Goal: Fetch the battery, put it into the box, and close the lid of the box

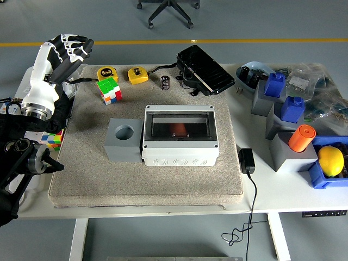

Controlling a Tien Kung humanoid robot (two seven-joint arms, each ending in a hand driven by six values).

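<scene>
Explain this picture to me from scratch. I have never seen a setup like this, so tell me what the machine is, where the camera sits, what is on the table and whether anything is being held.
This is one picture, taken from a camera high on a humanoid robot, looking down over its white table. The black arm entering at the left ends in a white and black five-fingered left hand, raised over the table's far left corner with fingers loosely curled, holding nothing. The right arm is out of view.

On a beige mat sits a white box with its clear lid down and something orange inside. Beside it is a grey block with a round hole. Farther back are a puzzle cube, two yellow tape measures and a small black cylindrical battery.
</scene>
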